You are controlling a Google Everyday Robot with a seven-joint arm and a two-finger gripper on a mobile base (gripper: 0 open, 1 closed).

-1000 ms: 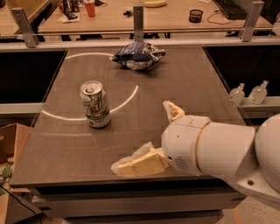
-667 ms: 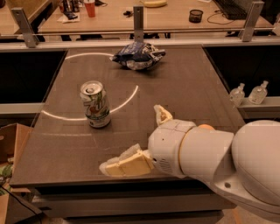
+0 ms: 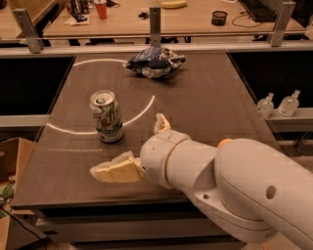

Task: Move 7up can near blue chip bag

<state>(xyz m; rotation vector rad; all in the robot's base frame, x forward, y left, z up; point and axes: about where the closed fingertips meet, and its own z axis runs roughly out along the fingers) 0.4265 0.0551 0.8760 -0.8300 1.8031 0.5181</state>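
Note:
The 7up can (image 3: 106,116) stands upright on the left middle of the dark table (image 3: 205,97), silver top up, white-and-green sides facing me. The blue chip bag (image 3: 154,62) lies crumpled at the far middle of the table, well apart from the can. My gripper (image 3: 134,146) is open and empty, low over the table's near part, to the right of and nearer than the can. One cream finger (image 3: 116,170) points left just below the can; the other (image 3: 161,123) sticks up to the can's right. The big white arm (image 3: 234,185) fills the lower right.
A wooden desk (image 3: 146,14) with a red cup (image 3: 101,8), a black cup (image 3: 219,17) and a banana stands behind a metal rail. Two small clear bottles (image 3: 279,104) sit on a ledge at right. A cardboard box (image 3: 12,161) is at lower left.
My arm and gripper have moved left across the near part of the table, toward the can. The can and the chip bag have not moved.

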